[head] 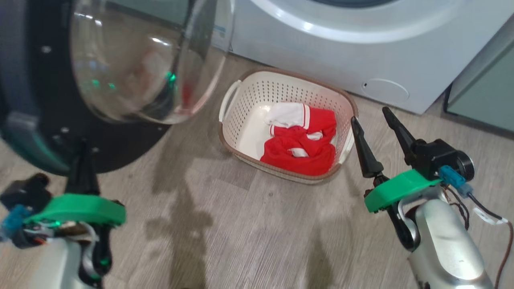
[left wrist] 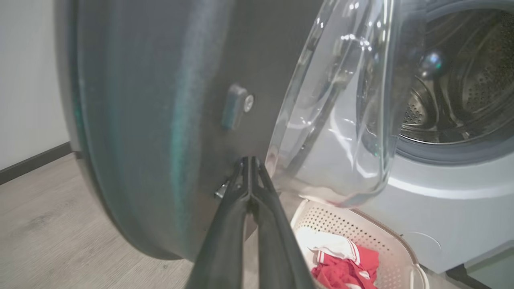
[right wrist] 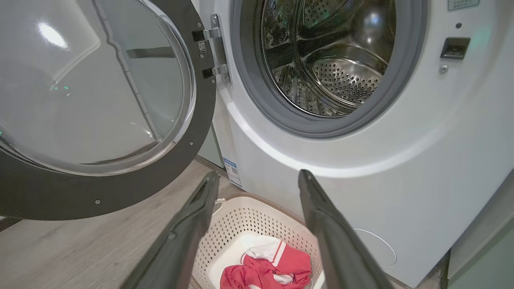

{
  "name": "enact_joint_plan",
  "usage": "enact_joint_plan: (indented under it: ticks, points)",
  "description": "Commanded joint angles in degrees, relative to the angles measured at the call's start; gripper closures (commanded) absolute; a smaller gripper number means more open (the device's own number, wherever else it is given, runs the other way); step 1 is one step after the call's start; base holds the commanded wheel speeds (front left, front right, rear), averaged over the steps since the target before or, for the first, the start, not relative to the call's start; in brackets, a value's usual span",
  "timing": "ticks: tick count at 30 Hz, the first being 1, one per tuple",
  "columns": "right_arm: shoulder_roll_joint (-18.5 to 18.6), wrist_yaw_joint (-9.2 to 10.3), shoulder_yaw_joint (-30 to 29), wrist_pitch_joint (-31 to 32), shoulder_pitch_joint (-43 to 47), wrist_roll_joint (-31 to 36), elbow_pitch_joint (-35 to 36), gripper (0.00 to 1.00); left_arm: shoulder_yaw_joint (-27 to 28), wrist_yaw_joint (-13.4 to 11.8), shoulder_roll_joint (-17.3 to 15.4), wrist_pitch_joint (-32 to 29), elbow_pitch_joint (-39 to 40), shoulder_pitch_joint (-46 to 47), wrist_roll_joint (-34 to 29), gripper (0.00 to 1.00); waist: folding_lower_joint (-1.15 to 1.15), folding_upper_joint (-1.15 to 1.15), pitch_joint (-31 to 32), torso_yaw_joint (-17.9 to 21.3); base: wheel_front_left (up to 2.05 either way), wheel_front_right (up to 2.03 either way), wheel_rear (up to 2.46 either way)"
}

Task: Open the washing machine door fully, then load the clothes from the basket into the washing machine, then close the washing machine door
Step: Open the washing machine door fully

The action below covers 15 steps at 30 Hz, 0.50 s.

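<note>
The blue label (right wrist: 232, 172) on the washing machine (right wrist: 401, 192) is too small to read.

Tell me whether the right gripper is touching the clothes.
Apart. The head view shows the basket wall between the open right gripper and the clothes.

**Left fingers pressed together, right fingers spread**

The left gripper (head: 83, 150), two long dark fingers on a green plastic bracket (head: 80, 209), sits at 8 o'clock in the head view and points to 12 o'clock. In the left wrist view its fingers (left wrist: 223, 233) meet at the tips. The right gripper (head: 369, 114), of the same build on a silver forearm (head: 445, 245), sits at 4 o'clock. It is angled toward 11 o'clock, and its fingers (right wrist: 178, 241) are wide apart.
</note>
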<state>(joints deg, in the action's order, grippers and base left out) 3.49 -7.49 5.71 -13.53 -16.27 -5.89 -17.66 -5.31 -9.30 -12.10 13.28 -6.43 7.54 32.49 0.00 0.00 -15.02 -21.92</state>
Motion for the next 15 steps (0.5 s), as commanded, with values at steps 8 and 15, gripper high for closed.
enact_joint_plan:
  ticks: [8,15]
  points:
    - [-0.5,0.00,1.2,1.4,-3.3,1.8,3.3,0.00,10.3,0.6,-2.9,1.6,-3.7,6.7,2.7,1.00,0.00,0.00,-4.1,1.3,0.00,0.00,0.00]
    - [-0.2,0.00,1.3,2.3,-4.3,2.5,4.4,0.00,19.9,3.5,-3.5,1.7,-9.9,11.8,1.5,1.00,0.00,0.00,-6.1,1.5,0.00,0.00,0.00]
